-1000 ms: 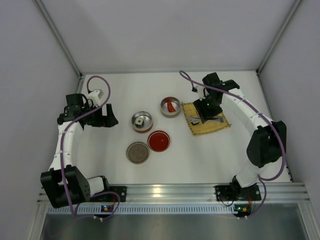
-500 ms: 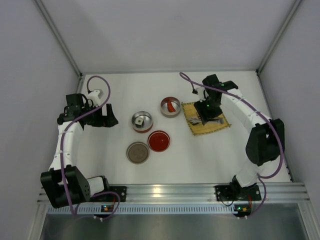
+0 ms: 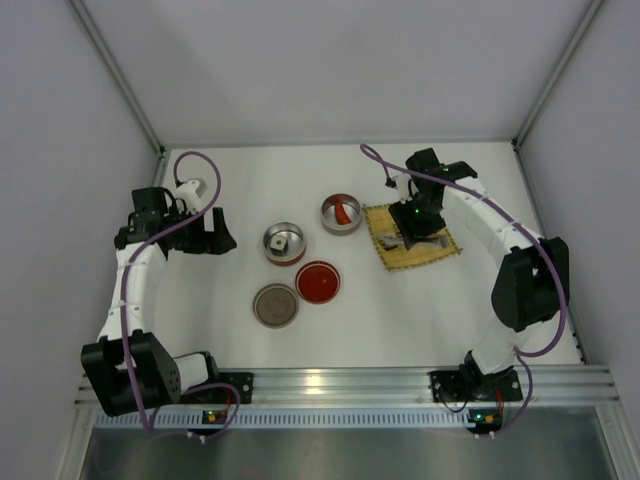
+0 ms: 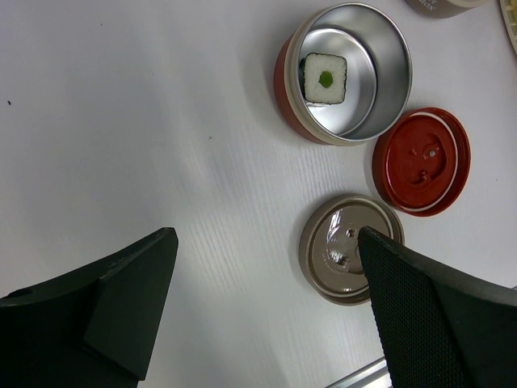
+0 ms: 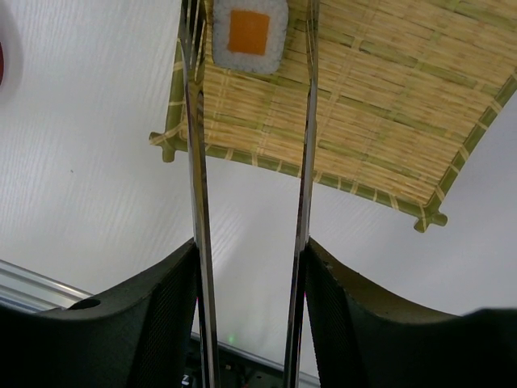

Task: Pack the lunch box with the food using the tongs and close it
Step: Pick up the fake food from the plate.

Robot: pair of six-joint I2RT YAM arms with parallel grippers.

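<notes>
My right gripper is half open, holding the silvery tongs, one arm against each finger, and hovers over the bamboo mat. A white sushi piece with an orange centre lies on the mat between the tong tips, which stand apart beside it. One round lunch box tin holds a white sushi piece with a green centre. The other tin holds a red piece. My left gripper hangs open and empty above the table, left of the tins.
A red lid and a tan metal lid lie flat on the table in front of the tins. The metal rail of the near edge runs behind both arm bases. Grey walls close in the table on three sides.
The right gripper with the tongs has hardly moved, and the tong arms have narrowed a little. The left arm has not moved.
</notes>
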